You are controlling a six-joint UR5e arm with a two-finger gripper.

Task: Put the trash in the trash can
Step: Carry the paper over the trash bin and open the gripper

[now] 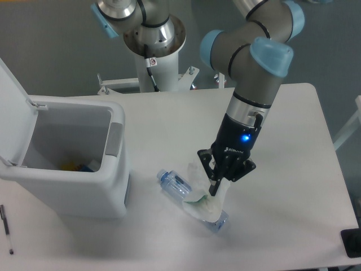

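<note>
Trash can point(84, 186) set at bench point(293, 169) left, lid raised. Plastic bottle point(189, 197) laid just right of can. Pen point(7, 228) placed at far left edge.

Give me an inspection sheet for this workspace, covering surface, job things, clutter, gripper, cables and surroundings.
Surface: white table, rounded corners.
Job's things: clear bottle lying on the table; white tissue in the gripper; trash can at left, lid open, something yellow and blue inside.
Clutter: black pen at the left edge; dark object at the right edge.
Grippers: gripper above the table, holding the tissue.
Cables: one on the arm's base column.
Surroundings: grey floor.
</note>
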